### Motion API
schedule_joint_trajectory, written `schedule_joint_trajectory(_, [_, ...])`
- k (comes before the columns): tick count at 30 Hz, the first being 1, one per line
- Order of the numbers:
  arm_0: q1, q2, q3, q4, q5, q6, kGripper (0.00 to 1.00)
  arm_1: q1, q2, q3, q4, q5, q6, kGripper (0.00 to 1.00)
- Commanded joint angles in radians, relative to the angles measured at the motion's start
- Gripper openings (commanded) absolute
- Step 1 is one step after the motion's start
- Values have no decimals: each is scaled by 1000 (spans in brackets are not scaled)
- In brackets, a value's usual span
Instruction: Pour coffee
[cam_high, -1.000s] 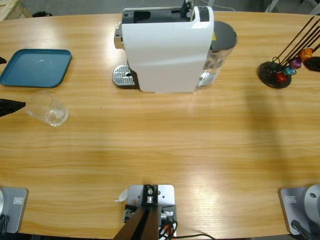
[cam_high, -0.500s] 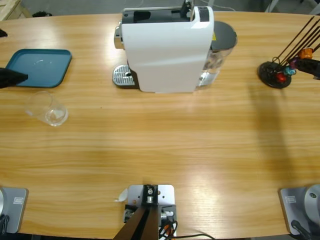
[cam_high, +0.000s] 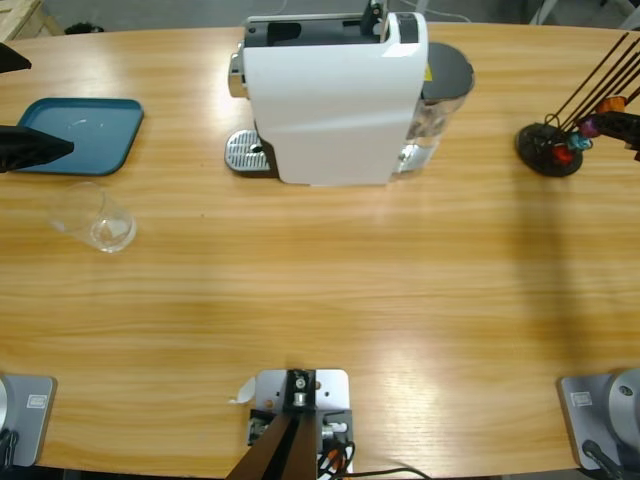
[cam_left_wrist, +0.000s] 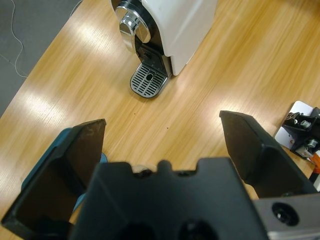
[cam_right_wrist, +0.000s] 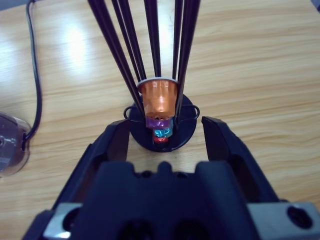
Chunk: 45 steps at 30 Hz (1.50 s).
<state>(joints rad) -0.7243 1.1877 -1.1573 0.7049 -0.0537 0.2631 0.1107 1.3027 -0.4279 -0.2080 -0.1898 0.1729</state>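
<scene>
Over tray (cam_high: 75, 135) | left pincer (cam_left_wrist: 162, 135) moved up, wide open | right pincer (cam_right_wrist: 165, 131) open, empty

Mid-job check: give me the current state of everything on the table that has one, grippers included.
Left gripper: open, empty, above the tray's edge.
Right gripper: open, empty, facing the capsule rack.
Glass: standing upright, no coffee visible.
Blue tray: flat, nothing on it.
Coffee machine: upright, drip grate bare.
Capsule rack: upright, orange capsule topmost, purple, blue and red below.
</scene>
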Motion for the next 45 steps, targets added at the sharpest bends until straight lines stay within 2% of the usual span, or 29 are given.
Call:
schedule_joint_trajectory(1, [-6,52,-22,-5,-22,-15,996,-22,47,26,-49,30,-9,637])
schedule_joint_trajectory(8, [-6,55,-21,-5,-31,-16,996,-32,56,18,-58,29,-9,635])
schedule_joint_trajectory(9, [-6,56,-21,-5,-32,-17,996,-34,58,18,-61,29,-11,603])
schedule_joint_trajectory(10, [-6,57,-21,-5,-32,-18,996,-36,61,19,-69,30,-20,459])
schedule_joint_trajectory(11, [-6,58,-20,-5,-32,-18,996,-36,61,20,-74,30,-25,381])
schedule_joint_trajectory(28, [-6,70,-10,-5,-60,-28,996,-36,90,17,-117,57,-24,370])
schedule_joint_trajectory(29, [-6,69,-10,-5,-60,-28,996,-37,93,17,-121,58,-24,324])
schedule_joint_trajectory(30, [-6,69,-10,-4,-60,-28,996,-37,96,17,-125,57,-25,190])
schedule_joint_trajectory(31, [-6,67,-9,-4,-60,-28,996,-38,99,17,-129,56,-25,109])
schedule_joint_trajectory(35, [-6,70,-9,-5,-60,-28,996,-43,101,18,-131,56,-24,98])
schedule_joint_trajectory(37, [-6,71,-10,-5,-61,-28,996,-43,101,18,-132,54,-24,0])
schedule_joint_trajectory(45, [-6,69,-5,-5,-61,-31,996,-43,85,19,-142,48,-23,0])
